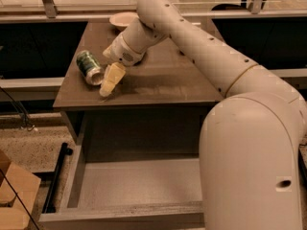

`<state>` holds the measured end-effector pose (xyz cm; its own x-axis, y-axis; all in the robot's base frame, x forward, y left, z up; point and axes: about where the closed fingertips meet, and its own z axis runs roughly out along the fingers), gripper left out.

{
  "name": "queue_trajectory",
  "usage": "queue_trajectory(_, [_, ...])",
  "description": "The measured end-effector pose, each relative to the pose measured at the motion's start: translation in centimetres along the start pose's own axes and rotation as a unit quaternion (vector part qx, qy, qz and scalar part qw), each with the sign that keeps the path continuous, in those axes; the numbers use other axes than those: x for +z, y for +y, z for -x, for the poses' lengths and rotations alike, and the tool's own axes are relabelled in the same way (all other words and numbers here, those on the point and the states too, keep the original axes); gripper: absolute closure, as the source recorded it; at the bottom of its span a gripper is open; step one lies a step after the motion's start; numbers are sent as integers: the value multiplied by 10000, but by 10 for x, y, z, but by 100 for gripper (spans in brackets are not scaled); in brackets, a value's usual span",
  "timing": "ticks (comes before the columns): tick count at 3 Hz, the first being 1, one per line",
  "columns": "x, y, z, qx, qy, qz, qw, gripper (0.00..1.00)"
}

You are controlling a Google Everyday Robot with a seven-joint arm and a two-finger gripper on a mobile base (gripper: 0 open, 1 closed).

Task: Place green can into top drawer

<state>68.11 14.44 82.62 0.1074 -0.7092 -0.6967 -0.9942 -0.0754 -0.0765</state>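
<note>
The green can (89,67) lies on its side near the left edge of the brown cabinet top (163,83), its silver end facing the front. My gripper (108,67) hangs over the top just right of the can and is open and holds nothing; its lower pale yellow finger (111,79) points down-left beside the can's silver end. The top drawer (124,218) is pulled out below the cabinet top and its grey box shows nothing inside. My arm hides the drawer's right side.
A pale bowl (122,19) sits at the back of the cabinet top, behind my gripper. A cardboard box (12,195) and a black rod (55,176) are on the floor left of the drawer. A glass partition runs behind the cabinet.
</note>
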Motion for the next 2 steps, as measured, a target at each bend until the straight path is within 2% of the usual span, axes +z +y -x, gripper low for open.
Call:
queue_trajectory(1, [-6, 0, -3, 32, 38, -79, 10000, 0])
queue_trajectory(2, [-23, 0, 2, 32, -82, -266, 9996, 0])
